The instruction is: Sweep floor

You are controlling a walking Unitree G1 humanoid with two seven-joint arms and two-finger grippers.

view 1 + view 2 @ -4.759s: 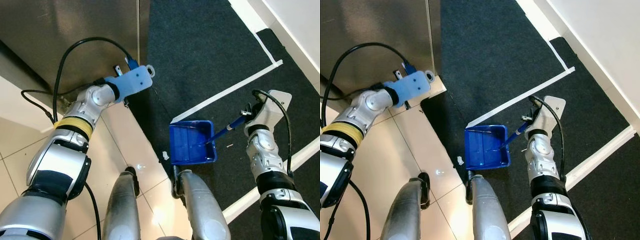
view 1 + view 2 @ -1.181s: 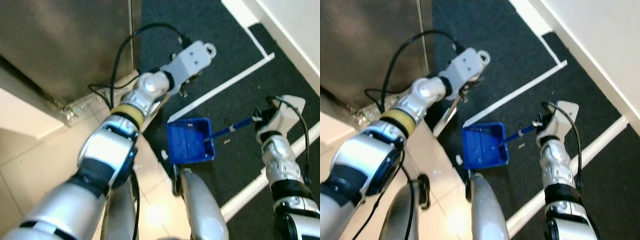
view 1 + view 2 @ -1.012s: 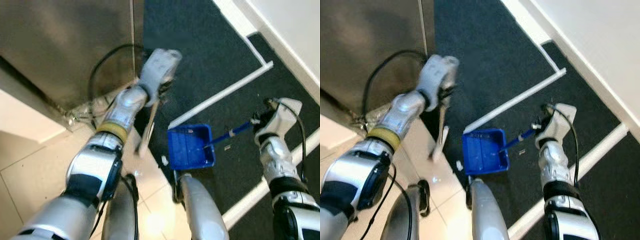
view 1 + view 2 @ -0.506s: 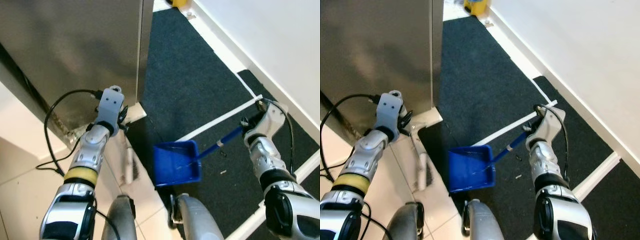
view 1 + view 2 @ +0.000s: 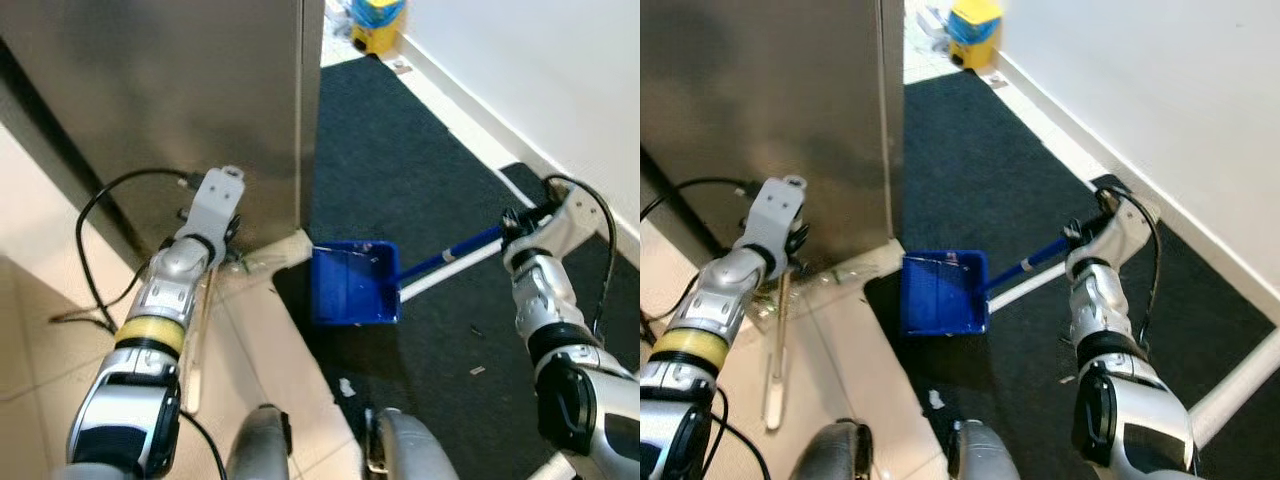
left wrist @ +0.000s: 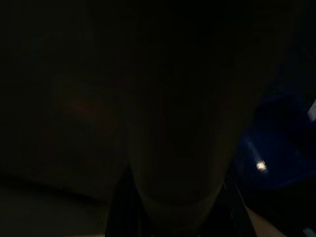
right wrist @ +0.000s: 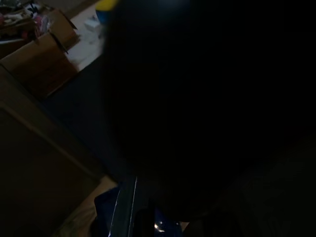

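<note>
A blue dustpan [image 5: 354,285] rests on the dark carpet by the corner of the steel cabinet. Its long blue handle [image 5: 450,258] runs up to my right gripper [image 5: 510,232], which is shut on it. My left gripper [image 5: 225,250] hangs low in front of the cabinet, shut on a pale brush stick [image 5: 194,345] that slants down over the tiled floor. The fingers themselves are hidden under the wrists. A small white scrap [image 5: 346,386] lies near my feet, and tiny bits [image 5: 476,370] sit on the carpet. The left wrist view is dark, with the dustpan [image 6: 276,148] faintly blue.
The steel cabinet [image 5: 160,90] stands close ahead on my left. A white wall [image 5: 540,70] runs along the right, with white tape lines [image 5: 1230,395] on the carpet. A yellow and blue container [image 5: 375,15] stands far ahead. Cardboard boxes [image 7: 39,44] are dimly visible.
The camera has tilted up and shifted. My left arm swung back left with the stick, away from the dustpan. The dustpan now sits nearer the cabinet corner.
</note>
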